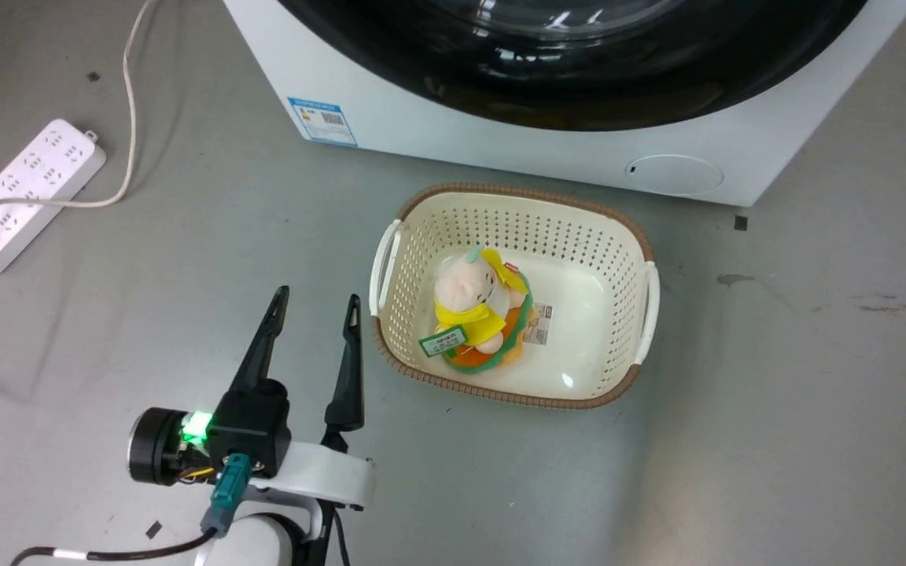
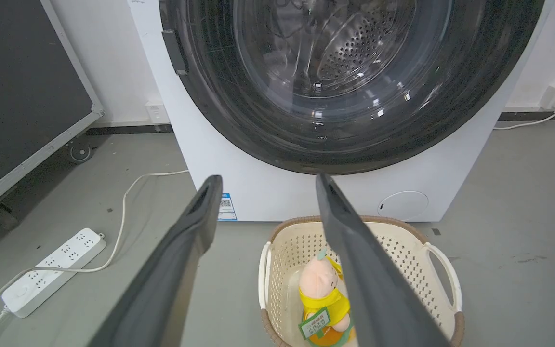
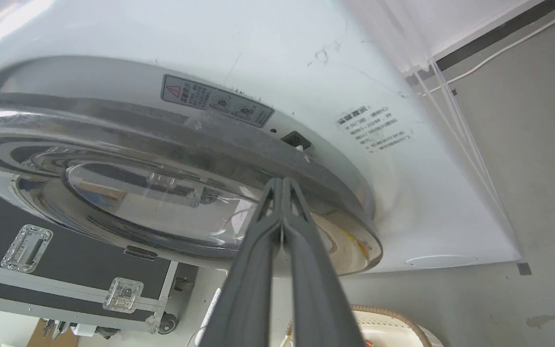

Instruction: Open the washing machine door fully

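A: Where's the washing machine door [image 3: 113,159]?
B: Ajar, at twelve o'clock of the right hand [image 3: 282,181], whose fingers are clenched together at its rim.
A: Advice?
B: Push steadily along the door's arc. The left hand [image 1: 319,296] hovers released at seven.

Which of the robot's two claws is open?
The left gripper: its two fingers are spread wide apart. The right gripper has fingers pressed together, by the washing machine door.
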### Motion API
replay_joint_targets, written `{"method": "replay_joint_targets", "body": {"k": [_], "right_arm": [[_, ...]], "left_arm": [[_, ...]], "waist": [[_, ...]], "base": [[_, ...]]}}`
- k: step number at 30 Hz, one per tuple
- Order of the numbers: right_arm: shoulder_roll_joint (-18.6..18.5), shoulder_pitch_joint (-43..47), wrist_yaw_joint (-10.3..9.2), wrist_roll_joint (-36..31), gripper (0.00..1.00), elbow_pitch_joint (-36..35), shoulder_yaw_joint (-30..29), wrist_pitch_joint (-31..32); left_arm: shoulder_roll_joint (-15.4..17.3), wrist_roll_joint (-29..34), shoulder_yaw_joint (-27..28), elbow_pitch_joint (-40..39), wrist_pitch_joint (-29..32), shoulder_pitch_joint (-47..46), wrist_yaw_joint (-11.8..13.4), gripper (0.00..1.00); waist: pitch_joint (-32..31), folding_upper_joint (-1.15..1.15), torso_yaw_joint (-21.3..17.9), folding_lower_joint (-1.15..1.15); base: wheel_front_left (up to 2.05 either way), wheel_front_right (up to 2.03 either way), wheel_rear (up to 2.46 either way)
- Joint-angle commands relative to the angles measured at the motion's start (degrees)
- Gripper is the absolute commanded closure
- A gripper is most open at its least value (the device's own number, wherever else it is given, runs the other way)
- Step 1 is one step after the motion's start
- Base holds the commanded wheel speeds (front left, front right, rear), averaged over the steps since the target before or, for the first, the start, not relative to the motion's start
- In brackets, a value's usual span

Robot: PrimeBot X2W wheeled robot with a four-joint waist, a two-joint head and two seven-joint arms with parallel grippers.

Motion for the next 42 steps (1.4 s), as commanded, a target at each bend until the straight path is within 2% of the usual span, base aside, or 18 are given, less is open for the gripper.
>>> {"method": "replay_joint_targets", "body": {"k": [1,18,23,34,37,42], "right_arm": [[-0.93,-3.11,-0.01,1.71,1.0,2.0,-0.71,0.87],[-5.0,-21.67,-0.01,10.54,1.0,18.04,-3.9,9.36],[-5.56,-24.19,-0.02,13.33,1.0,22.11,-4.82,14.58],[-5.29,-19.77,-0.02,19.34,1.0,28.28,-6.27,22.29],[-4.11,-16.27,-0.02,21.7,1.0,28.05,-6.84,24.81],[-0.13,-6.79,-0.02,23.79,1.0,23.9,-7.35,27.44]], "left_arm": [[0.15,-0.35,-0.45,-0.19,-0.67,-0.9,0.5,0.0],[0.12,-1.13,-3.19,-0.48,-2.82,-3.51,1.91,0.0],[0.11,-1.4,-3.95,-0.17,-3.42,-4.01,2.48,0.0],[0.11,-1.87,-5.02,1.66,-4.74,-3.73,2.86,0.0],[0.11,-2.07,-5.4,2.42,-5.07,-2.96,2.65,0.0],[0.1,-2.12,-5.5,3.91,-5.07,-0.21,2.26,0.0]], "waist": [[0.62,0.0,0.5,0.0],[6.91,0.0,4.05,0.0],[7.37,0.0,4.69,0.0],[2.15,0.0,4.33,0.0],[-0.63,0.0,4.03,0.0],[-6.32,0.0,3.17,0.0]], "base": [[0.0,0.0,0.0],[0.0,0.0,0.0],[0.0,0.0,0.0],[0.0,0.0,0.0],[0.0,0.0,0.0],[0.0,0.0,0.0]]}}
